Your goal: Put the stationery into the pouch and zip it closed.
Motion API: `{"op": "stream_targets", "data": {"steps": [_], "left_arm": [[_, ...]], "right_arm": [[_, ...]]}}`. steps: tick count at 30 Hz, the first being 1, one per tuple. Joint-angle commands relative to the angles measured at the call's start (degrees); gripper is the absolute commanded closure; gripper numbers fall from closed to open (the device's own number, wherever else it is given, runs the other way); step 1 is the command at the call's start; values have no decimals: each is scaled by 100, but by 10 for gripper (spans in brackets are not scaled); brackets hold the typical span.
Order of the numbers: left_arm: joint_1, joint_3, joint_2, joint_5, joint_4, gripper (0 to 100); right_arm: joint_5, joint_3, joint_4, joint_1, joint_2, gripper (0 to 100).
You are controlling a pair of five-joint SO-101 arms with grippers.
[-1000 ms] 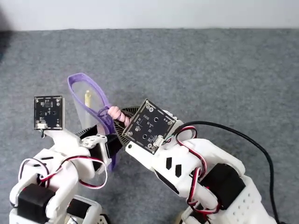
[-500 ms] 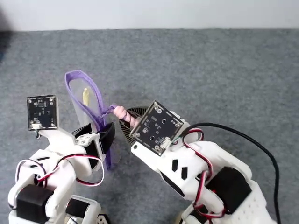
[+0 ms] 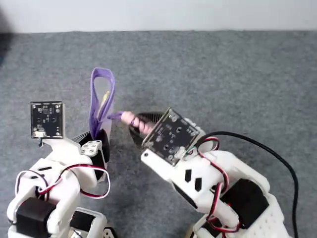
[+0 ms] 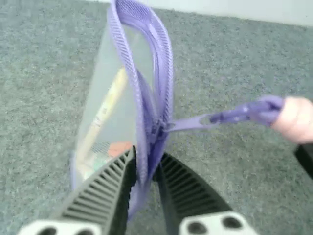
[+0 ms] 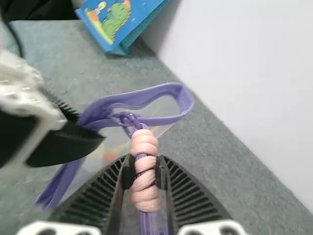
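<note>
A clear pouch (image 3: 100,94) with a purple zip band is held up above the grey carpet. My left gripper (image 3: 98,145) is shut on its near end, the purple band pinched between the fingers (image 4: 115,178). Inside the pouch (image 4: 110,112) lie a yellow pencil-like stick (image 4: 105,115) and an orange item (image 4: 119,148). The zip slider (image 4: 159,128) sits partway along, its cord running to a pink charm (image 4: 293,117). My right gripper (image 5: 143,169) is shut on that pink charm (image 3: 130,119), just right of the pouch (image 5: 139,100).
The grey carpet (image 3: 223,74) stretches open to the right and back, up to a white wall (image 3: 158,15). A blue box with a green figure (image 5: 117,17) stands by the wall in the right wrist view.
The pouch's mouth is still an open loop at its far end. My left gripper has turned the pouch more upright, while the right keeps hold of the pink charm.
</note>
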Motion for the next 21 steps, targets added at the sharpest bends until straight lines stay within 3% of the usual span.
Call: {"op": "stream_targets", "data": {"steps": [1, 12, 21], "left_arm": [[-35, -453, -26, -70, -18, 987], [-26, -541, -97, -70, 615, 989], [-26, 163, -1380, -677, 624, 991]], "right_arm": [[-70, 18, -673, 637, 92, 991], [-62, 132, -2273, 1323, 1305, 991], [-44, 132, -3266, 1710, 2246, 991]]}}
